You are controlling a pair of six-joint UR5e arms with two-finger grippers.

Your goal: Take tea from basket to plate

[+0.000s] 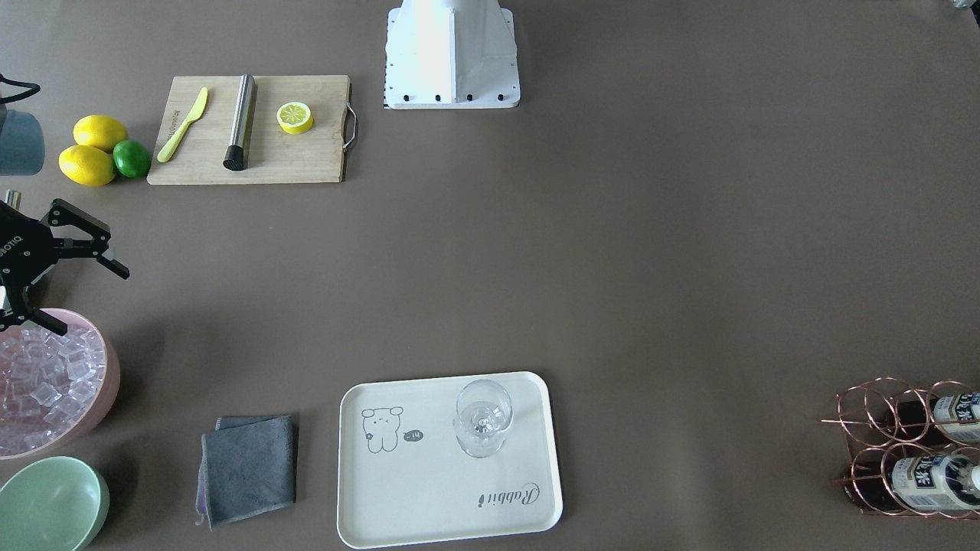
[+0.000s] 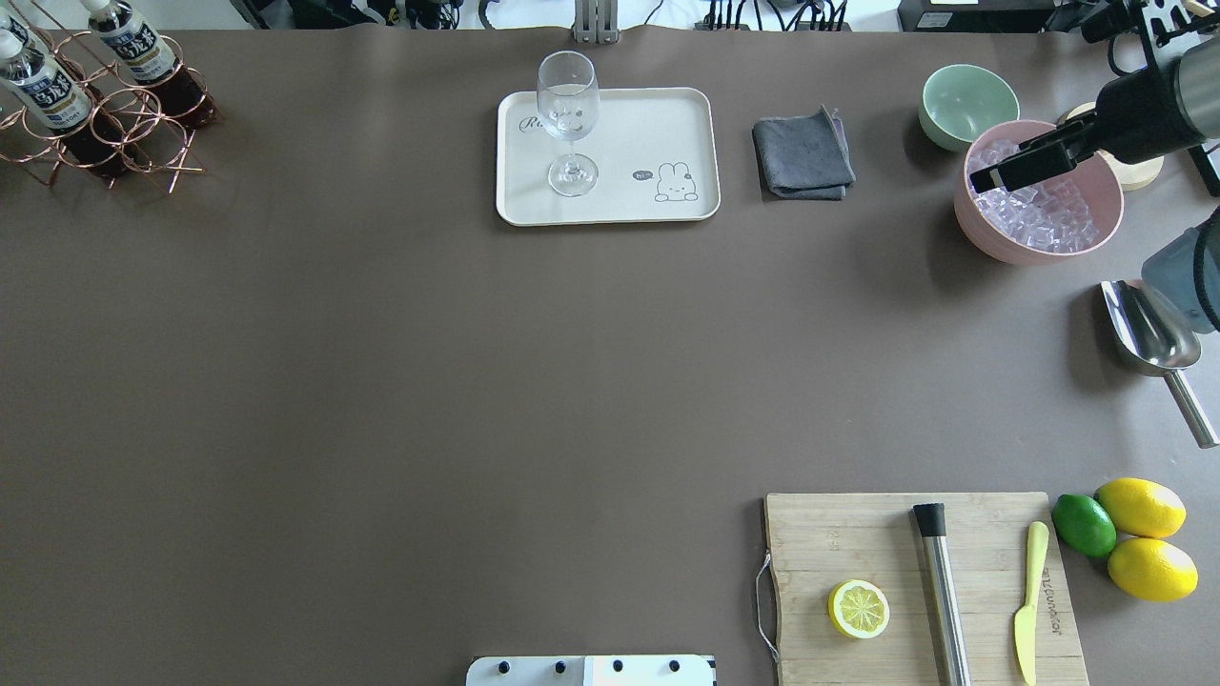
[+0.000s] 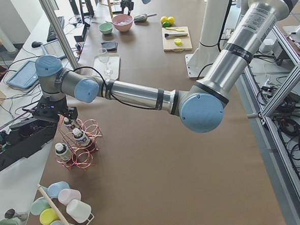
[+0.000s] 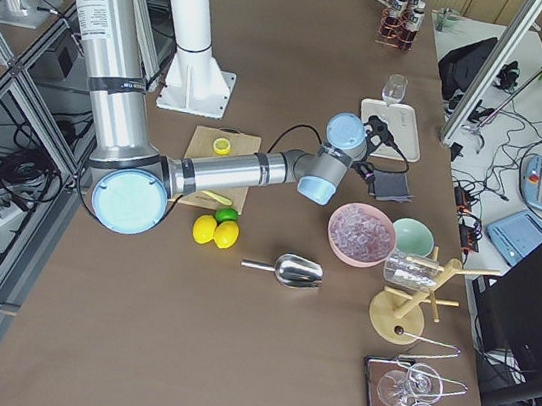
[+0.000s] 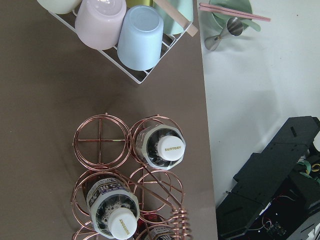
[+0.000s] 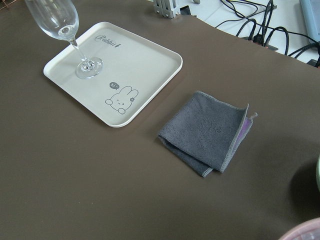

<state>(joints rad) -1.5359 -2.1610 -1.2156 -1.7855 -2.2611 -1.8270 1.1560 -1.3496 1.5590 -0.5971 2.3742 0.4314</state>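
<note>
Where the basket (image 5: 100, 137) and its coiled handle (image 5: 178, 223) hem it, the tea (image 5: 165, 146) stands upright, cap up; my left gripper (image 3: 54, 113) is wide open, my right gripper (image 1: 96, 302) gapes wide.

Basket (image 2: 95, 124) at far-left corner of worktop (image 2: 381, 381). Tea bottles (image 5: 161, 147) stand caps-up in its rings, w/ coiled wire handle (image 5: 178, 226) rising btwn them, close to the caps. Rack of plastic cups (image 5: 125, 30) near basket's left side. Btwn basket & plate (image 2: 658, 124): bare worktop. Wine glass (image 2: 569, 105) stands on plate's left half, the side twds basket; right half bare but for print. Grey cloth (image 2: 803, 154) right of plate, apart. Right hand (image 1: 80, 295) over ice bowl (image 2: 982, 233), further right.
</note>
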